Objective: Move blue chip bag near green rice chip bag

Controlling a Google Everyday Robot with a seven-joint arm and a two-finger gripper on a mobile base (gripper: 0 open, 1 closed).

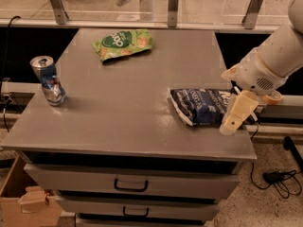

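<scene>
The blue chip bag (201,106) lies flat on the right side of the grey table (128,112), near the front edge. The green rice chip bag (122,42) lies flat at the back of the table, left of centre, well apart from the blue bag. My gripper (235,117) hangs from the white arm (270,60) that comes in from the right. It sits at the blue bag's right end and covers that end. I cannot see whether it touches the bag.
A dented blue-and-silver drink can (47,79) stands upright at the table's left edge. Drawers (130,186) sit below the tabletop. A cardboard box (23,202) is on the floor at the lower left, and cables (279,176) lie at the lower right.
</scene>
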